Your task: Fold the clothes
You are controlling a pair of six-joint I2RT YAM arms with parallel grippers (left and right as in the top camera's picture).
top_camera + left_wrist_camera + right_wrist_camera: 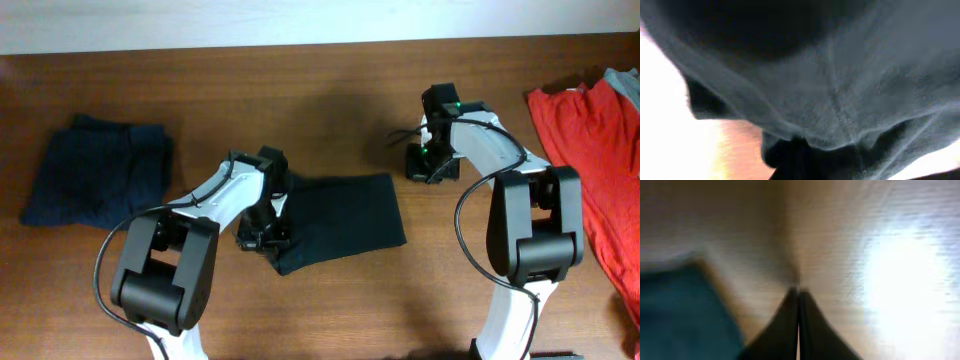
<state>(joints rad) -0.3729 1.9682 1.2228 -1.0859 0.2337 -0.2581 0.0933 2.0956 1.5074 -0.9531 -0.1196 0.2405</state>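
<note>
My left hand (262, 238) is closed at the left edge of the folded black T-shirt (345, 215), which lies mid-surface (300, 100); I cannot tell if it pinches cloth. My right hand (432, 168), pressed together and empty, sits just off the shirt's far right corner

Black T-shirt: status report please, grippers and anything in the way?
Left gripper shut on black T-shirt edge. Right gripper shut, empty, over table. Navy garment, red garment well aside.
</note>
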